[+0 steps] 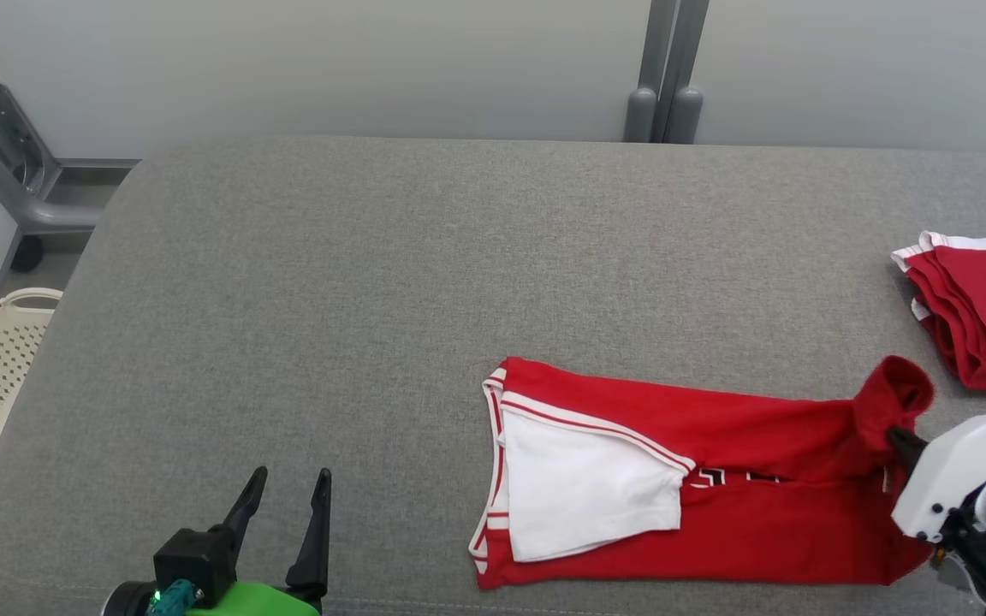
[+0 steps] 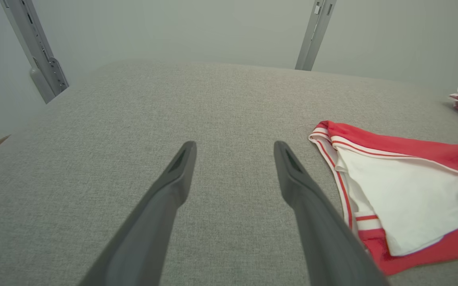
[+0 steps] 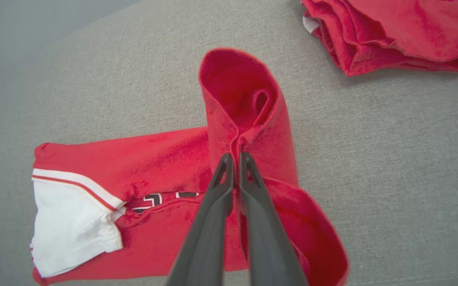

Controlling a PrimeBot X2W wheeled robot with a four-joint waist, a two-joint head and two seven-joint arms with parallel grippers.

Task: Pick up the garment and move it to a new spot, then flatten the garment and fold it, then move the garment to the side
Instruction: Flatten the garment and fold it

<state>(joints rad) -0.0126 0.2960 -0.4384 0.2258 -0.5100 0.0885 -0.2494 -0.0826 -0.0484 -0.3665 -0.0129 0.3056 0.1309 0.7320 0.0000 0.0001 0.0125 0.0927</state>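
While the right tool pinches the garment, its lettering is illegible.

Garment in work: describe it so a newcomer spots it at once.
On the grey padded table, look near the front right. The garment lies flat there, red with a white panel; unlike the folded red stack beyond it, its right end is pinched by the right tool.
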